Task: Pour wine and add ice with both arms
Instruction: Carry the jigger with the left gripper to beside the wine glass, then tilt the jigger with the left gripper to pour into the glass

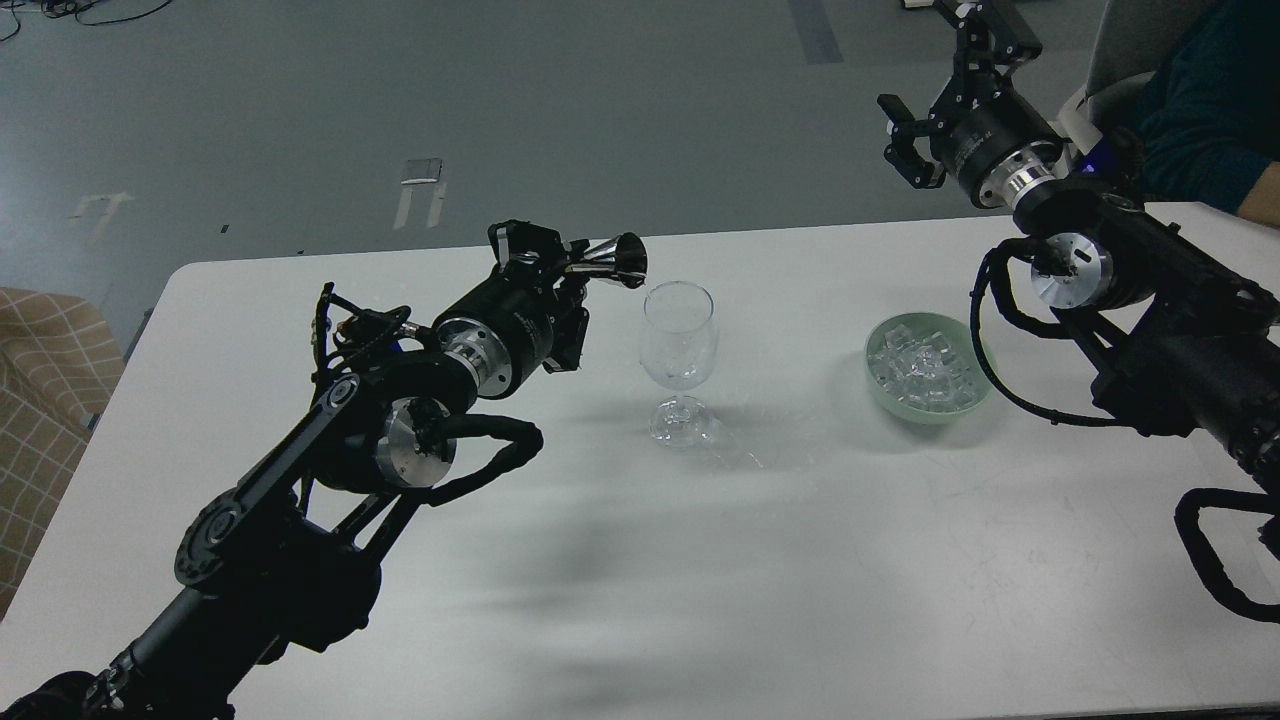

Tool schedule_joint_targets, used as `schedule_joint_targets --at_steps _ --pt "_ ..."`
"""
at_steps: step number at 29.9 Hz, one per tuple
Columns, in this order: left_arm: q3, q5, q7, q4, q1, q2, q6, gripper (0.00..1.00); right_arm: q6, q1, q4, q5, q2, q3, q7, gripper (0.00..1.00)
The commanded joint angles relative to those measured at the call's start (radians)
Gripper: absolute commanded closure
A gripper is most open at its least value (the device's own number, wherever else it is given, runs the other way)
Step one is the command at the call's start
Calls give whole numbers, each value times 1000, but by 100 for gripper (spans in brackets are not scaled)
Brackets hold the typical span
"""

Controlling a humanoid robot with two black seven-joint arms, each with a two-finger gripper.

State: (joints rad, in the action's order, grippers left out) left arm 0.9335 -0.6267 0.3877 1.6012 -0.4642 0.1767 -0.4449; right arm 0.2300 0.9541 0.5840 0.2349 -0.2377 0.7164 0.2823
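the left tool (560,262) is clamped on a small shiny metal measuring cup (612,260), tipped on its side so its dark mouth faces the rim of the clear stemmed glass (679,345). the cup's lip sits just beside and slightly above the glass rim, not clearly over the opening. that is the main risk: if the mouth is short of the rim, the wine runs down the outside of the bowl onto the white worktop (620,560). i cannot see any wine in the cup or the stream, and any liquid in the glass is too faint to tell, so how much has gone in is uncertain.

a second risk is contact. the glass is tall, narrow-footed and light, and the cup is very close to its rim; a small push sideways from the left arm would likely tip it toward the pale green bowl (975,372).

the ice (925,365) lies heaped in that bowl, to the right of the glass and well apart from it. the right tool (925,140) hangs high above and behind the bowl, holding nothing, its fingers spread. the cubes look slick and small, so a pinch from two fingers may squirt one out, and a cube dropped from height could chip or topple the glass. a seated person's arm (1215,110) is near the right arm, which a wide swing could meet.
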Motion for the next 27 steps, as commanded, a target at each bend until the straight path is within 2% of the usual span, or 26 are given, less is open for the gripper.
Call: schedule_joint_targets --at_steps 1,18,21,27 --pt "-5 -48 17 2 1 0 0 100 0 0 0 0 0 0 0 0" --pt "-73 -221 74 16 -19 20 0 100 0 -9 -1 1 0 0 0 0" --pt "-78 -251 101 17 -22 20 0 100 0 -11 -1 1 -2 -2 0 0" --pt "-79 -263 101 31 -34 21 0 100 0 -18 -1 1 -2 0 0 0"
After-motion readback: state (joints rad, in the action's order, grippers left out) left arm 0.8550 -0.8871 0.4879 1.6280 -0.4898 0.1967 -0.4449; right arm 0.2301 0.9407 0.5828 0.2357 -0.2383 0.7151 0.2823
